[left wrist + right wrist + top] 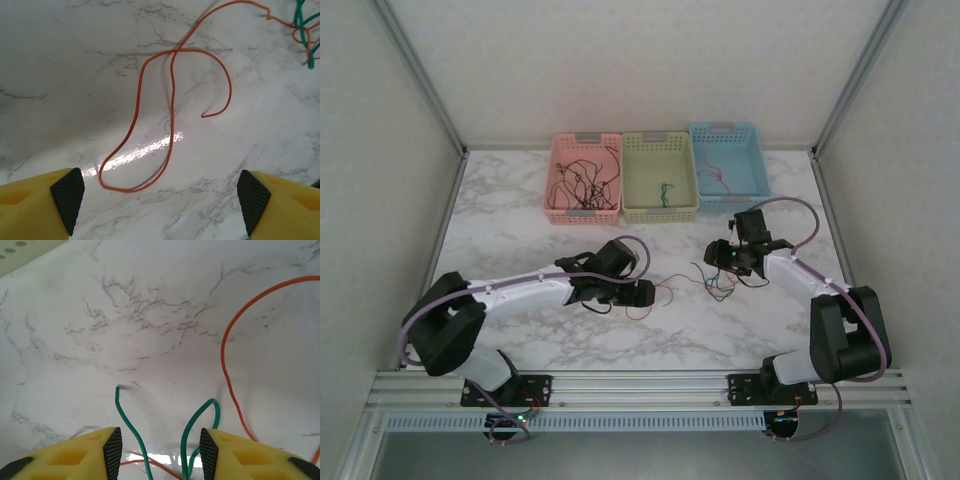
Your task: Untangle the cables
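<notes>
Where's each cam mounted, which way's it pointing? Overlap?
Top external: above and behind the bases, looking down on table and baskets; left arm, right arm show.
Left wrist: on that wrist, facing down at an orange wire; its fingers show.
Right wrist: same, facing a green wire; its fingers show.
Shared: both wrist views catch orange and green wire.

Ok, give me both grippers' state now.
Left gripper: open, holding nothing, above orange cable.
Right gripper: open, green cable between jaws, unclamped.

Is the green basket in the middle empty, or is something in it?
Not empty. The top view shows a small green cable bunched on the floor of the green basket.
</notes>
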`<state>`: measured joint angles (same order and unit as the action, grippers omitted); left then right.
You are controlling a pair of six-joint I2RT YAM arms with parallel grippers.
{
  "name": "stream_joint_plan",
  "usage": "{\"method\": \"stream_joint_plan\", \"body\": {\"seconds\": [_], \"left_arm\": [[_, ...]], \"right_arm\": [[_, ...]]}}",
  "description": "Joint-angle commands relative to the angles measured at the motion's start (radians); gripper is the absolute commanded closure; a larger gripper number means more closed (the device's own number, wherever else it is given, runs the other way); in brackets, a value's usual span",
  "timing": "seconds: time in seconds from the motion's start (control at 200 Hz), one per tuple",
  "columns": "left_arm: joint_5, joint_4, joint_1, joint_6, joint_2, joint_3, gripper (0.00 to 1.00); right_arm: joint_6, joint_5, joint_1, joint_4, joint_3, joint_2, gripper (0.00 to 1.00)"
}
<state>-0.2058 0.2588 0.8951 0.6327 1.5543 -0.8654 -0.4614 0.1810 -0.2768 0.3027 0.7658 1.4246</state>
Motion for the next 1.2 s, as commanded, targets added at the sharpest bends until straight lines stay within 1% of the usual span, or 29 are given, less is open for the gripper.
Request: {"method": "stream_joint_plan", "body": {"seconds": [0.0,0.125,0.15,0.25,0.31,0.38,0.476,0.571,0.636,0.696,0.756,0.831,0.906,0.991,1.086,1.196], "left_arm": [[-0.017,-0.057,0.008,0.01,0.028,0.014,0.19],[-0.015,-0.062,0.008,0.009,0.042,0.022,0.2],[-0.014,-0.062,0.008,0.009,0.045,0.025,0.2],[-0.02,-0.076,0.008,0.011,0.059,0.032,0.24],[-0.026,-0.087,0.008,0.013,0.069,0.034,0.29],[-0.026,-0.095,0.008,0.014,0.08,0.032,0.4],[-0.004,-0.108,0.008,0.01,0.089,0.035,0.56],[0.025,-0.088,0.008,0.004,0.092,0.026,0.81],[0.053,-0.063,0.008,0.001,0.066,0.025,1.0],[0.094,-0.008,0.002,-0.001,0.024,0.023,1.0],[0.106,0.027,-0.02,0.001,-0.049,0.044,1.0],[0.138,0.091,-0.059,0.005,-0.182,0.078,1.0],[0.198,0.219,-0.105,-0.009,-0.321,0.08,1.0],[0.267,0.373,-0.167,-0.026,-0.475,0.053,1.0],[0.299,0.508,-0.24,-0.041,-0.633,-0.005,1.0],[0.348,0.649,-0.295,-0.066,-0.744,-0.118,1.0]], "right_arm": [[-0.014,0.006,-0.017,0.013,-0.013,0.031,0.55],[-0.016,-0.035,-0.033,0.028,-0.015,0.036,0.58],[-0.014,-0.042,-0.036,0.029,-0.015,0.035,0.6],[-0.007,-0.041,-0.038,0.032,-0.014,0.029,0.76],[-0.007,-0.042,-0.038,0.03,-0.016,0.017,0.86],[-0.009,-0.045,-0.039,0.025,-0.019,-0.004,0.93],[-0.009,-0.044,-0.038,0.024,-0.02,-0.025,1.0],[-0.006,-0.037,-0.038,0.029,-0.012,-0.041,1.0],[0.001,-0.035,-0.038,0.027,-0.01,-0.059,1.0],[0.019,-0.041,-0.036,0.027,-0.006,-0.075,1.0],[0.04,-0.062,-0.035,0.034,0.004,-0.091,1.0],[0.062,-0.085,-0.03,0.043,0.017,-0.108,1.0],[0.069,-0.094,-0.019,0.04,0.021,-0.118,1.0],[0.06,-0.105,-0.003,0.033,0.021,-0.111,1.0],[0.05,-0.11,0.018,0.024,0.02,-0.088,1.0],[0.027,-0.141,0.046,0.024,0.019,-0.063,1.0]]}}
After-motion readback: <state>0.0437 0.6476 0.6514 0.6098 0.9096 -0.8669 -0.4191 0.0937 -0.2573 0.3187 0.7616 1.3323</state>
